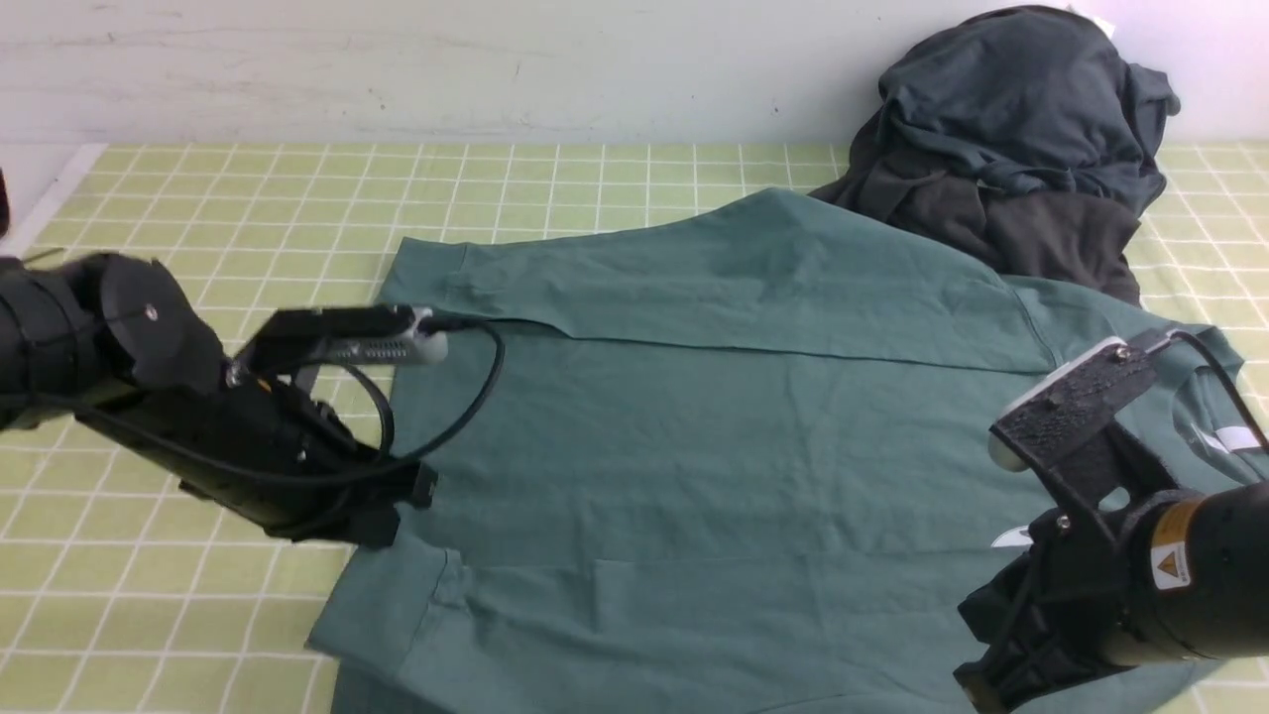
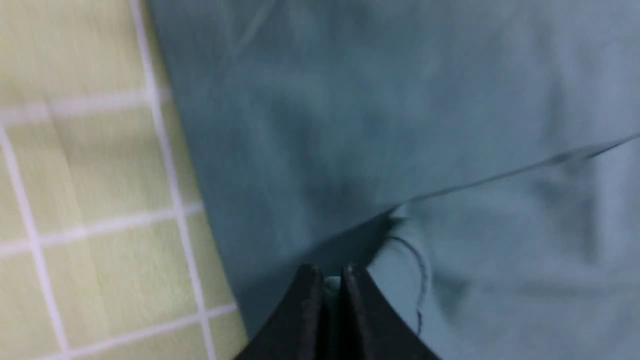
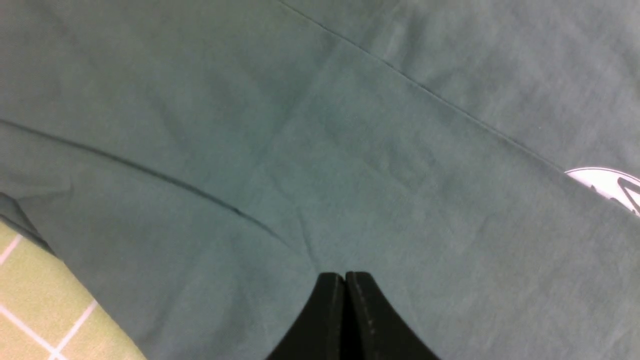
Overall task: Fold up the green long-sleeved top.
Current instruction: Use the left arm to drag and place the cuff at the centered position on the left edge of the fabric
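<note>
Right gripper: nearest to us, at the lower right; we see its jaws pressed together with nothing between them, hanging above the cloth at the collar end
Left gripper: on the left, jaws drawn narrow and all but touching; its tip sits at the edge of the folded-over flap, and we cannot tell whether any cloth is pinched there
Green long-sleeved top: spread flat across the middle of the table, reaching from one gripper to the other; its near edge runs out of the front view
Fold line: we see the far part laid over the body, making a straight edge across the cloth
White logo: partly in the right wrist view, on the green cloth
Neck label: small and white, just beyond the right gripper
Black cable: loops from the left arm over the top's left part
Dark garments: a slate-grey and charcoal heap at the far right against the wall, touching the top's far corner
Checked cover: yellow-green with white lines, under everything we see
</note>
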Robot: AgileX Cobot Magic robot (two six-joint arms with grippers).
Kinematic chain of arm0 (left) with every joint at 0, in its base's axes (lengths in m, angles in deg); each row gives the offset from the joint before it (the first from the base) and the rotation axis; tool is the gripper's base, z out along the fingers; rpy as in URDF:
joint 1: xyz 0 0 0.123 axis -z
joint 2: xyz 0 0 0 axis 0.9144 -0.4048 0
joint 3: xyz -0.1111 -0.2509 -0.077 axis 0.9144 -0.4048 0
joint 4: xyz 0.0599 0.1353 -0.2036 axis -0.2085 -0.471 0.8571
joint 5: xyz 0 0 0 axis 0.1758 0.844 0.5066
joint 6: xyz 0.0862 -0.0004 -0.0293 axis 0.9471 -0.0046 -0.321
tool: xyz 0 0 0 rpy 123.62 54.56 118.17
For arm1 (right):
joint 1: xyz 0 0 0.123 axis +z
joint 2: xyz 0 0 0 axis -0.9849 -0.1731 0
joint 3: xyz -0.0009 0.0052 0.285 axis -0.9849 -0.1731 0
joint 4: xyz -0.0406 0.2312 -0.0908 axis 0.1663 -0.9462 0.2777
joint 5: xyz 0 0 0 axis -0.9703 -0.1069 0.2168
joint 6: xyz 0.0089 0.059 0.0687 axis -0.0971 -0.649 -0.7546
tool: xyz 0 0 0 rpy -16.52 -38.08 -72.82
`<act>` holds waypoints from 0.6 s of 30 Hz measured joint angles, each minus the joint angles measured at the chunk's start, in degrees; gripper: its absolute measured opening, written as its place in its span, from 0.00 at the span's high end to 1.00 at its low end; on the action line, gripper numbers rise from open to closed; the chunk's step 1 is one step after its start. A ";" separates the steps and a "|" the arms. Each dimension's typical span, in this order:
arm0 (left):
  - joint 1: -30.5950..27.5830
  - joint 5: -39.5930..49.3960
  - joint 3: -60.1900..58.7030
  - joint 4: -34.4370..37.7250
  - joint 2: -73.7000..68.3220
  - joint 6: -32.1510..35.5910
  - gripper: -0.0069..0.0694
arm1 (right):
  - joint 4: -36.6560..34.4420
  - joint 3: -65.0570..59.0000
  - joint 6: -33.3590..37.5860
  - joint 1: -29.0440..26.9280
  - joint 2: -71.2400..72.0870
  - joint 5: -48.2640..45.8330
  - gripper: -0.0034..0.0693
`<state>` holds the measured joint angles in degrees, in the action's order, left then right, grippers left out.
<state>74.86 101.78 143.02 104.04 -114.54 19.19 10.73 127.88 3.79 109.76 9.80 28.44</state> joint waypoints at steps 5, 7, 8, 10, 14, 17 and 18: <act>0.00 0.57 8.78 -2.94 2.17 0.17 0.89 | 0.00 0.00 0.00 0.00 0.00 0.11 0.97; 0.00 0.17 10.70 -4.17 2.17 0.17 0.89 | 0.00 0.00 0.00 0.00 0.00 0.11 0.97; 0.00 -0.85 12.86 -5.77 1.93 -0.01 0.89 | 0.05 0.00 0.00 0.00 0.00 0.18 0.97; 0.00 -2.90 14.91 -6.52 1.07 -0.33 0.89 | 0.25 0.00 0.00 0.00 0.00 0.27 0.97; 0.00 -6.35 18.17 -7.08 -3.67 -0.60 0.89 | 0.46 0.00 0.00 0.00 0.00 0.31 0.97; -0.08 -6.79 20.43 -7.19 -8.31 -0.64 0.89 | 0.46 0.00 0.00 0.00 0.00 0.31 0.97; -0.29 -6.71 22.31 -7.19 -11.56 -1.01 0.88 | 0.46 0.00 0.00 0.00 0.00 0.31 0.97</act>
<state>74.57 95.07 165.33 96.85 -126.10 18.17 11.19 127.88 3.79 109.76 9.80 28.76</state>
